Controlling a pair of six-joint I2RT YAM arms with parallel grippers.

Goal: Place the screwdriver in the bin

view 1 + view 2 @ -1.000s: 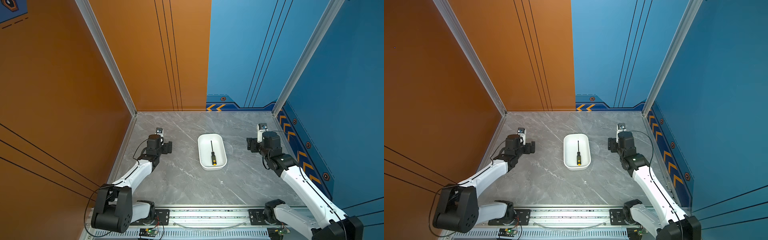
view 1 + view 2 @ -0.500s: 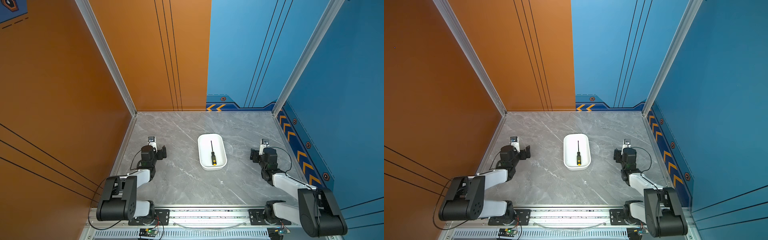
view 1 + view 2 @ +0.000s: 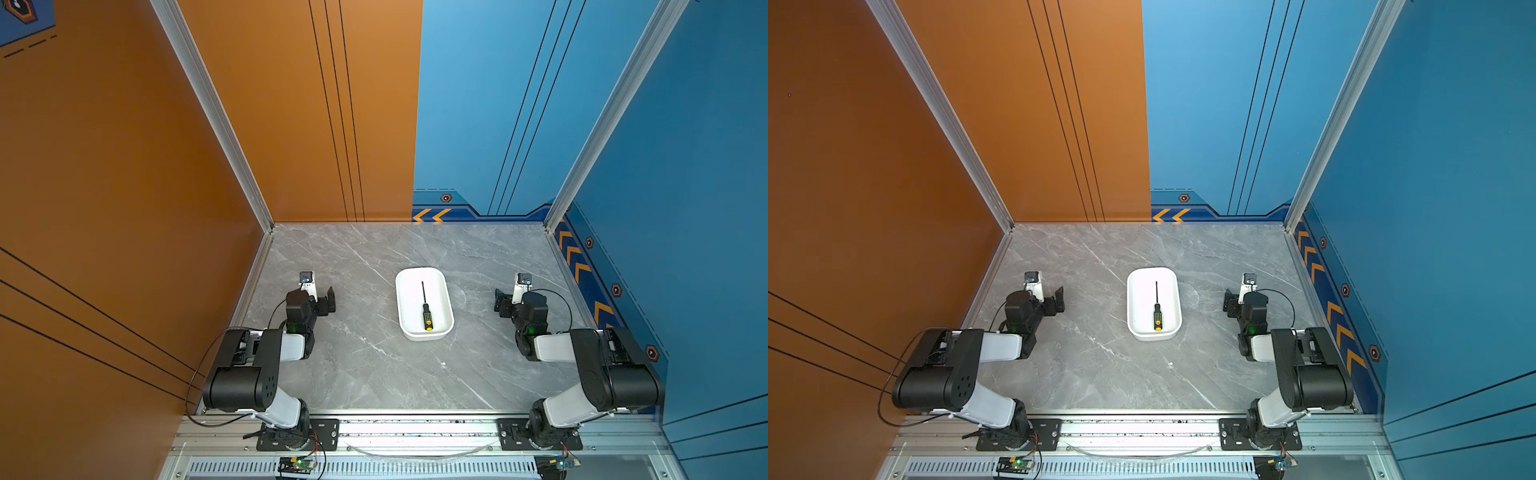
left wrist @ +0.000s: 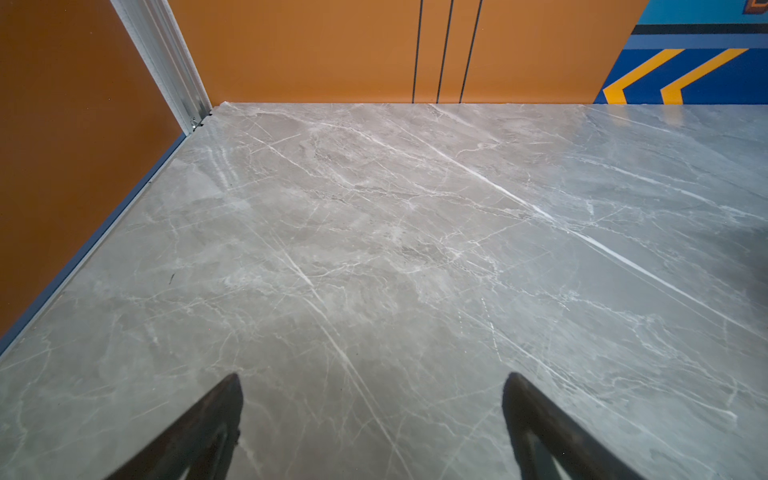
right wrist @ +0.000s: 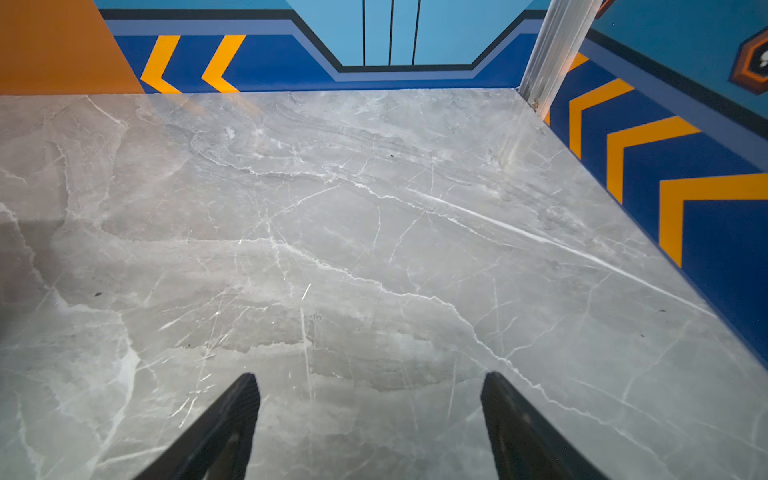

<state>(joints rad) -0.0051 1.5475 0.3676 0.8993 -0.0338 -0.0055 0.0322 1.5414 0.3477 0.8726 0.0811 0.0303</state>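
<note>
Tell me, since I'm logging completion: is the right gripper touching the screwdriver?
Apart. In a top view the right gripper stands beside the bin, bare table between them, while the screwdriver lies inside the bin.

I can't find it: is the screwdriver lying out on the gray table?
No, the screwdriver lies inside the white bin.

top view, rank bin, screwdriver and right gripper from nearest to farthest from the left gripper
1. bin: middle of the table; its left rim faces the left gripper.
2. screwdriver: lying along the bin's middle, just past that rim.
3. right gripper: beyond the bin, on the table's right side.
</note>
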